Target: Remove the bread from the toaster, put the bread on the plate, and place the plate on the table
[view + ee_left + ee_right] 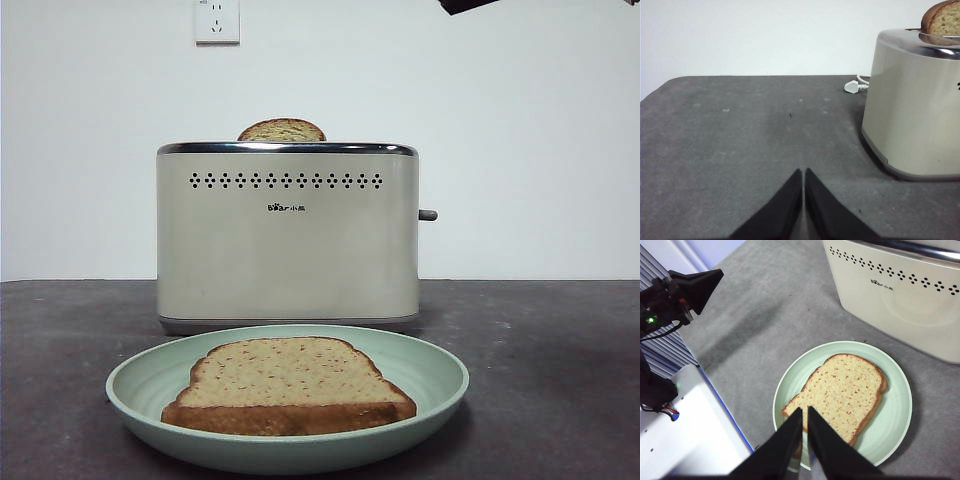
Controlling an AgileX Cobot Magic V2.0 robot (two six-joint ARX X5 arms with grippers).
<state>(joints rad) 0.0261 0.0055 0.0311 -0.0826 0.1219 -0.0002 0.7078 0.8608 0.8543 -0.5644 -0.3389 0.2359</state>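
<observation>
Right pincer [804,412], jaws together and holding nothing, hangs above the near rim of the plate. Left pincer [803,175], also closed and empty, sits low over the dark grey matte table [560,350], beside the boxy cream toaster [288,235]. One darker slice [282,131] shows its rounded top in the toaster. In front of the toaster, the round pale mint-green plate [440,375] rests on the table. On the plate lies flat the pale tan speckled bread [285,385] with brown crust.

Even, soft light; sharp, glare-free pictures.
</observation>
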